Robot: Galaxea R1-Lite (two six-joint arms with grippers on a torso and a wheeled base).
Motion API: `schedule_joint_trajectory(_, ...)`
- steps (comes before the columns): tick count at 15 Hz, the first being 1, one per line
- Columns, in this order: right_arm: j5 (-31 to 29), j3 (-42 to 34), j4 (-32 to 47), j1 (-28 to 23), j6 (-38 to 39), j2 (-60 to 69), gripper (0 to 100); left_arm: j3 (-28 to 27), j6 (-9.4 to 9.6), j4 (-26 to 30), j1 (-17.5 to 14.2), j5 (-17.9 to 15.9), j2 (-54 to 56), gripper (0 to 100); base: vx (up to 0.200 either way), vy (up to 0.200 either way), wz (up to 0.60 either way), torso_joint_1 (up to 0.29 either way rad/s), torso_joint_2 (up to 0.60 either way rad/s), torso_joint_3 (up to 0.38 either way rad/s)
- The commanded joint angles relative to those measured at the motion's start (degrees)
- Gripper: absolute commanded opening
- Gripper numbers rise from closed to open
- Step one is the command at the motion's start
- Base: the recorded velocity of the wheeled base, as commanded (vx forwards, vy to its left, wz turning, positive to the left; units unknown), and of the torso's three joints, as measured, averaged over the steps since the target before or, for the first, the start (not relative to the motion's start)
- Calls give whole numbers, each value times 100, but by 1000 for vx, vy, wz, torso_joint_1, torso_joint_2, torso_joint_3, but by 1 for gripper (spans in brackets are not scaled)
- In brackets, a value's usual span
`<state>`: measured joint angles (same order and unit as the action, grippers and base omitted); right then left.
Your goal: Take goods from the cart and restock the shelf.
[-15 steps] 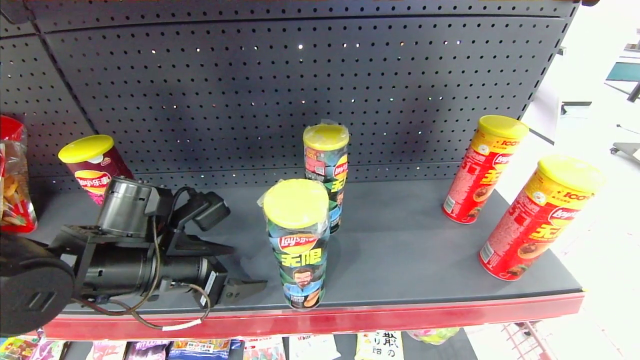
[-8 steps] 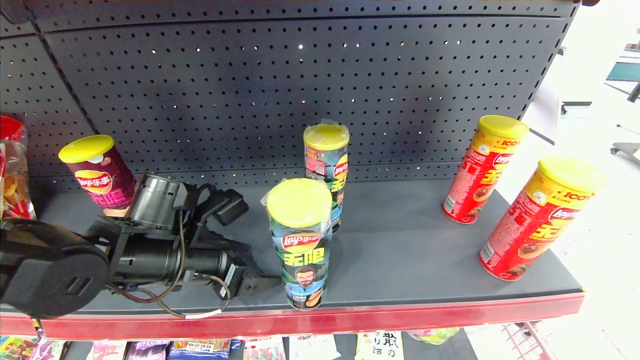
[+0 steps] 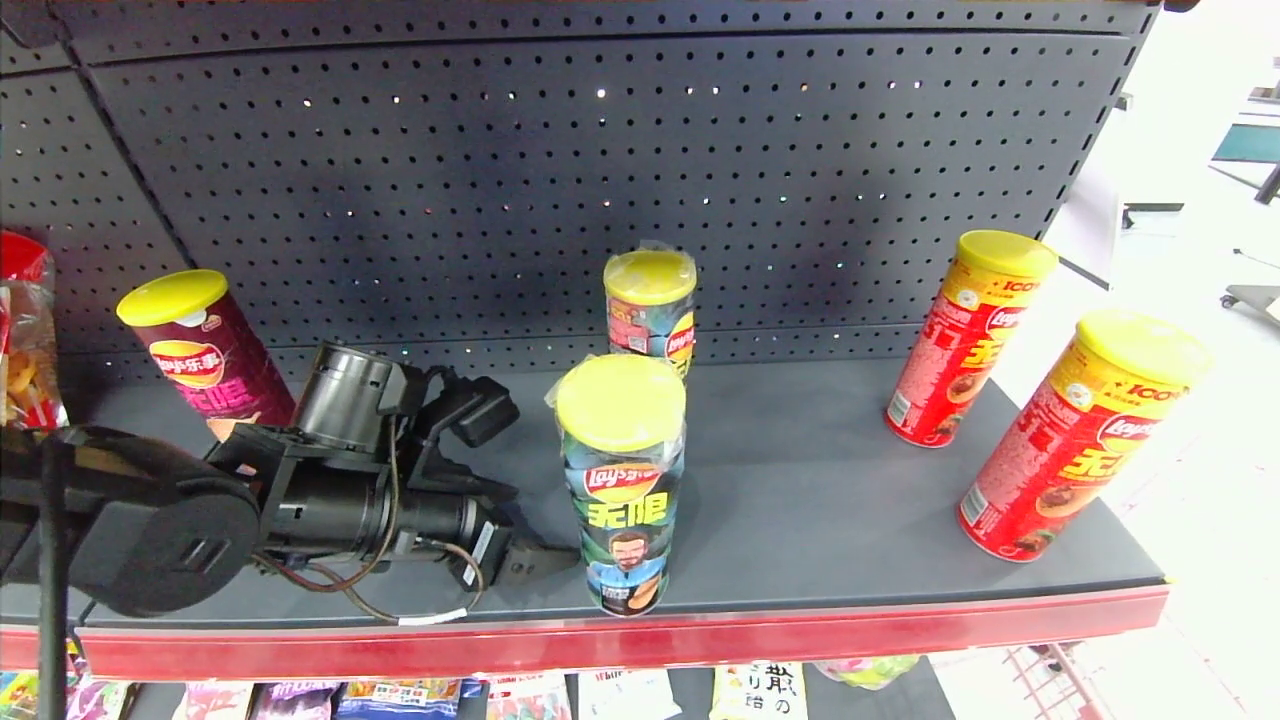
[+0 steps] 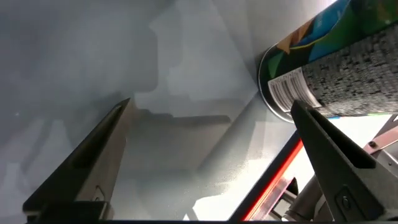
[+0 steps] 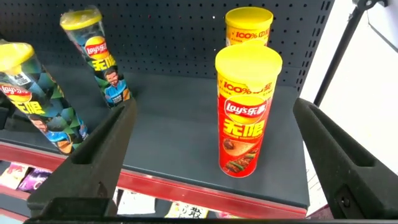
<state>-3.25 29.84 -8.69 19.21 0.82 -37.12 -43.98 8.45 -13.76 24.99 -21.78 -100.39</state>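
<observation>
On the dark shelf (image 3: 800, 500) a green chip can (image 3: 622, 480) with a yellow lid stands near the front lip, and a second green can (image 3: 650, 310) stands behind it. My left gripper (image 3: 525, 525) lies low over the shelf just left of the front can, open, with its nearer finger at the can's base. The left wrist view has that can's (image 4: 336, 68) bottom beside one finger of the left gripper (image 4: 211, 109). My right gripper (image 5: 214, 109) hangs open in front of the shelf, facing a red can (image 5: 247, 112).
Two red cans (image 3: 965, 340) (image 3: 1080, 435) stand at the shelf's right end, and a purple can (image 3: 205, 350) stands at the back left beside a snack bag (image 3: 25, 340). A pegboard wall (image 3: 600, 180) closes the back. Packets (image 3: 600, 695) fill the lower shelf.
My left arm has slid right along the shelf toward the front green can. That can has shifted a little to the right. The other cans stay put.
</observation>
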Motion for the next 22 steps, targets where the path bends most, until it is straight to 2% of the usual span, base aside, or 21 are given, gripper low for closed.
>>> schedule_joint_trajectory(1,9,-5,-10,4,-3,-15,100,48,-1,5,-21,8,55,100,0,0,0,0,0,0)
schedule_joint_trajectory(3,9,-14,-10,4,-3,-23,100,118,-10,5,-47,8,160,100,0,0,0,0,0,0)
schedule_joint_trajectory(5,35,-22,254,4,-3,82,100,531,-10,14,-284,43,907,100,0,0,0,0,0,0)
schedule_joint_trajectory(8,35,-418,447,12,-3,574,100,593,-1,14,-513,148,1364,100,0,0,0,0,0,0)
schedule_joint_trajectory(12,-26,-400,1001,4,-64,803,100,962,52,23,-979,148,2340,100,0,0,0,0,0,0)
schedule_joint_trajectory(15,-61,-391,992,-5,-64,847,100,1498,52,32,-987,210,3210,100,0,0,0,0,0,0)
schedule_joint_trajectory(16,-175,-383,992,-5,-73,926,100,1858,-1,40,-987,377,3860,100,0,0,0,0,0,0)
schedule_joint_trajectory(18,-316,-400,1001,-5,-73,1031,100,2131,-19,49,-1023,482,4519,100,0,0,0,0,0,0)
schedule_joint_trajectory(20,-413,-444,1010,4,-73,1128,100,2377,-221,49,-1137,632,5082,100,0,0,0,0,0,0)
schedule_joint_trajectory(22,-386,-453,1001,12,-64,1128,100,2535,-467,58,-1321,1080,5618,100,0,0,0,0,0,0)
